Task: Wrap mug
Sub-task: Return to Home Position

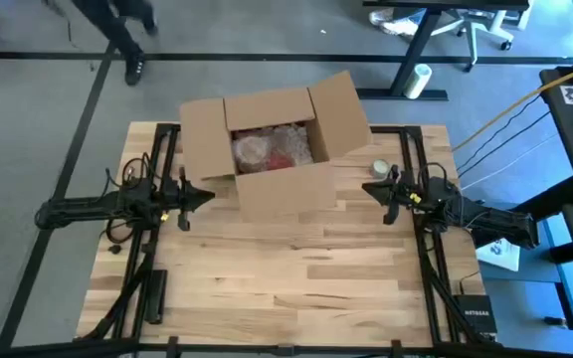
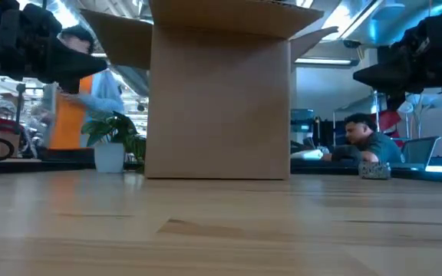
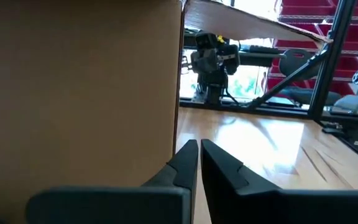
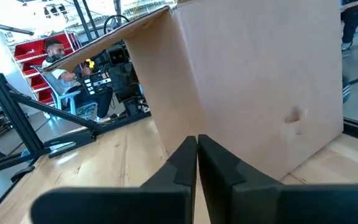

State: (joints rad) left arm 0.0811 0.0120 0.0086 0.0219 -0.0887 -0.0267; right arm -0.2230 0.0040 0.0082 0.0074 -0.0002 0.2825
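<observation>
counter (image 1: 296,288) is bearing a cardboard box (image 1: 282,189); its wrapped mug (image 1: 267,149) is likely handling light, squashy, fragile: grip mid-body. left arm (image 1: 97,209) and right arm (image 1: 476,214) are flanking it, jaws closed.

The cardboard box (image 1: 286,189) is plain tan; the bubble wrap (image 1: 272,149) inside is clear with pinkish-red patches; the table (image 1: 296,288) is pale, striped wooden planks.
</observation>
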